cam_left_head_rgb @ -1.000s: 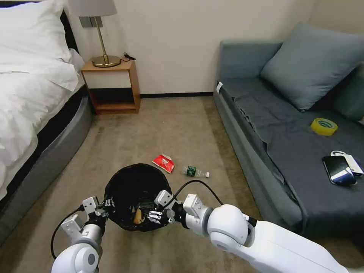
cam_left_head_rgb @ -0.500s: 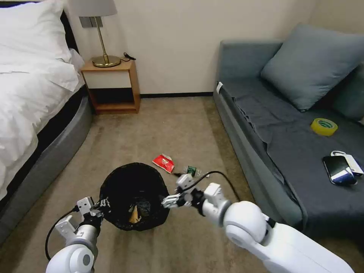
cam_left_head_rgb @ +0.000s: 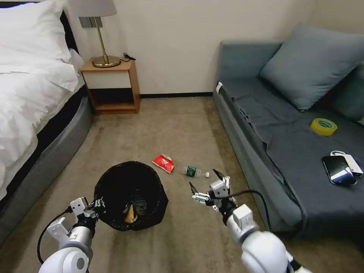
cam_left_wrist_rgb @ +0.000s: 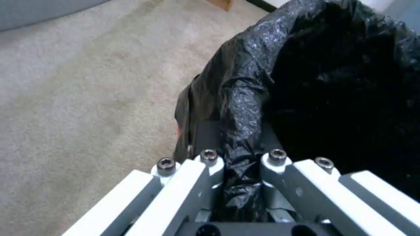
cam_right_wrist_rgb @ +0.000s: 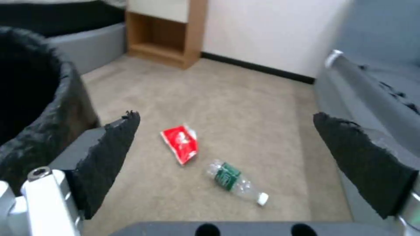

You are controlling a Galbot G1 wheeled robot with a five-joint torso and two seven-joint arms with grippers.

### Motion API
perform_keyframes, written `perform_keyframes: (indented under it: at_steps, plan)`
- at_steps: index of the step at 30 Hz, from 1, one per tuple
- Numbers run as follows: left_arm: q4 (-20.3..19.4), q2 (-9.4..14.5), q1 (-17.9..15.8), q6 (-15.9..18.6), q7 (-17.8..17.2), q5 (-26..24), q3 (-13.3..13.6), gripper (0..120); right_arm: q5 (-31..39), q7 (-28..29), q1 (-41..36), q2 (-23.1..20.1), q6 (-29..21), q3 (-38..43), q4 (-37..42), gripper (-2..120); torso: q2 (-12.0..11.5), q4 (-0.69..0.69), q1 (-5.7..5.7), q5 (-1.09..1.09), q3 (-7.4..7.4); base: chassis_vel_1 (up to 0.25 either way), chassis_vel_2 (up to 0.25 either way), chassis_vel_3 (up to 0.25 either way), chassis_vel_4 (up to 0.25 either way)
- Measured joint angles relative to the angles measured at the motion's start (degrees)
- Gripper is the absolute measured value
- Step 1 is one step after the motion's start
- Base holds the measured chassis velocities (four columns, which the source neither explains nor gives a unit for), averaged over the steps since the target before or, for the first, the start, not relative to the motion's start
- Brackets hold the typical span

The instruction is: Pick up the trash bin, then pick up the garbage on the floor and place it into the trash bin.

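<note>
The left gripper [cam_left_head_rgb: 99, 203] is clamping the near-left rim of the trash bin [cam_left_head_rgb: 131, 195], which is already holding two pieces. The right gripper [cam_left_head_rgb: 207, 184], jaws wide, is hovering near the bottle [cam_left_head_rgb: 195, 172] and red packet [cam_left_head_rgb: 163, 163], both lying on the floor.

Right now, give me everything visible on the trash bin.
The bin is round and black, wider at the rim than the base, lined with a crinkled glossy black bag folded over the rim. It stands upright over the carpet between the bed and the sofa. The left claw is shut on its near rim, pinching bag and edge. Inside lie a yellow-brown wrapper and something dark. The right claw is open, clear of it.
</note>
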Motion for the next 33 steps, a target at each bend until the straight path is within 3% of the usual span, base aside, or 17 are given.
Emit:
perform_keyframes:
  at_steps: [5,15,33]
  plan:
    - [-0.9,0.0,0.4,0.1,0.0,-0.3,-0.2,4,-5.8,0.0,-6.6,5.6,4.5,2.6,0.2,100,0.0,0.0,0.0,0.0,0.0,0.0,0.0,0.0,0.0]
    - [-2.0,0.3,0.8,0.2,-0.1,-0.4,-0.1,4,-9.8,0.0,-9.7,7.5,6.7,4.7,1.2,100,0.0,0.0,0.0,0.0,0.01,0.0,0.0,0.0,0.0]
    - [-2.8,0.2,1.1,0.1,-0.2,-0.6,-0.8,4,-9.0,-1.3,-9.5,7.5,6.8,3.9,1.1,100,0.0,0.0,0.0,0.0,0.01,0.0,0.0,0.0,0.0]
